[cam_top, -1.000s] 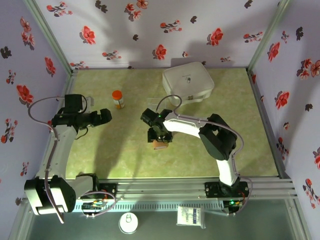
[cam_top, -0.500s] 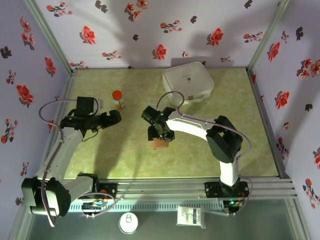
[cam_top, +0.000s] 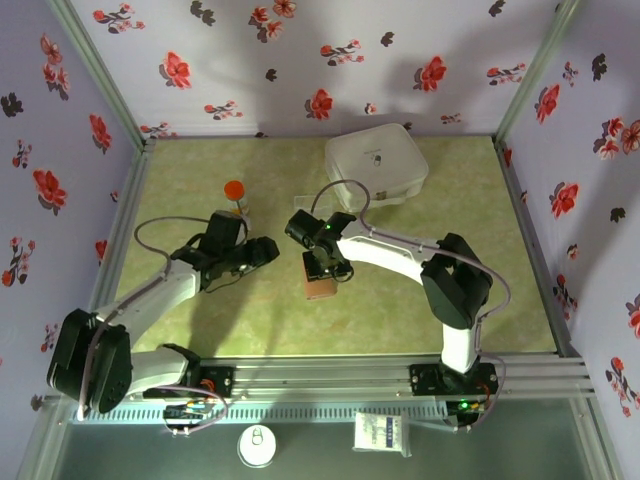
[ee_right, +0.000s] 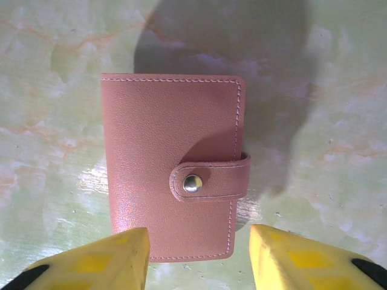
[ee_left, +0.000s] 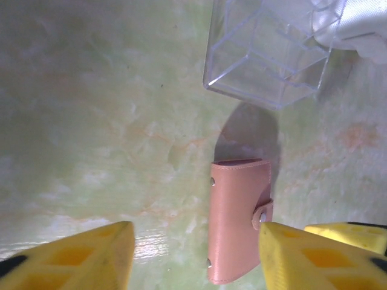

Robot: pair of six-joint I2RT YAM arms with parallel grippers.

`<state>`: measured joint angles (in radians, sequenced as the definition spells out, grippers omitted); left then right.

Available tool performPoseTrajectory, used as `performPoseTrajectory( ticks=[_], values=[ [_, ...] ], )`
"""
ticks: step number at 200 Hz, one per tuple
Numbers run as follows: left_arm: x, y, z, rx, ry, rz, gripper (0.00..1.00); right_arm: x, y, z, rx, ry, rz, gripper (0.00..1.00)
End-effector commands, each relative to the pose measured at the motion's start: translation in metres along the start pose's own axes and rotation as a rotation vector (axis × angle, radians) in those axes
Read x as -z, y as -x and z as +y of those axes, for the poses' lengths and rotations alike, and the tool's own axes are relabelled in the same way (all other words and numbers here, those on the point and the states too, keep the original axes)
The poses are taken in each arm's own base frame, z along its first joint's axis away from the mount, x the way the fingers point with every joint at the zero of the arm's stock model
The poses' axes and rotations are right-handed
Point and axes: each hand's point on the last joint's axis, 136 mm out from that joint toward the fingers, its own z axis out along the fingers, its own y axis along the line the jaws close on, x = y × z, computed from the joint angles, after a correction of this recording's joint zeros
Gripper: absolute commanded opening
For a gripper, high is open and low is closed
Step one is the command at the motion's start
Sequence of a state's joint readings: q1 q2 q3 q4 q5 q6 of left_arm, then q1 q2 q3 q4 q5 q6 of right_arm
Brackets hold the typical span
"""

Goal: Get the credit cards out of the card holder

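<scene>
The wallet [ee_right: 172, 163] lies snapped shut, flat on the green surface [cam_top: 450, 300]. The right hand [ee_right: 195, 238] hangs over its near end, fingers spread. The left hand [ee_left: 195, 238], also spread, faces it from alongside. A clear tray [ee_left: 266, 54] sits just beyond the wallet, with a white case [cam_top: 376, 165] and an orange bottle [cam_top: 236, 197] farther off.

A white square case [cam_top: 376, 165] with rounded corners sits at the far side of the green marbled table [cam_top: 499, 238]. A clear plastic tray [ee_left: 266, 54] with compartments lies just beside its near edge. A small bottle [cam_top: 236, 192] with an orange cap stands further left. The walls [cam_top: 320, 60] have red and black flowers.
</scene>
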<state>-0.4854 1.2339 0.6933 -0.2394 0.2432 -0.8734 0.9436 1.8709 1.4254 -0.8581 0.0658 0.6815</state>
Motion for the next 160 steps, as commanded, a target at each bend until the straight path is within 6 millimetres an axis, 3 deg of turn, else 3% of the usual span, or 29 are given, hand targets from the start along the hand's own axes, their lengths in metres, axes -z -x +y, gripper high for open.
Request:
performPoseTrajectory(
  ticks=[1,22,75,160],
  values=[
    [-0.010,0.001,-0.007,0.042,-0.038,-0.033,0.47,-0.006,0.002,0.000,0.015,0.001,0.016,0.44],
    [-0.016,-0.007,-0.006,0.036,-0.034,-0.014,0.39,-0.012,0.003,0.001,0.013,0.001,0.026,0.42],
    [-0.028,-0.020,-0.012,0.024,-0.083,0.011,0.00,-0.023,0.006,0.007,0.010,0.021,0.045,0.38],
    [-0.040,-0.025,-0.017,0.023,-0.107,0.047,0.00,-0.046,0.006,0.001,0.003,0.008,0.088,0.35]
  ],
)
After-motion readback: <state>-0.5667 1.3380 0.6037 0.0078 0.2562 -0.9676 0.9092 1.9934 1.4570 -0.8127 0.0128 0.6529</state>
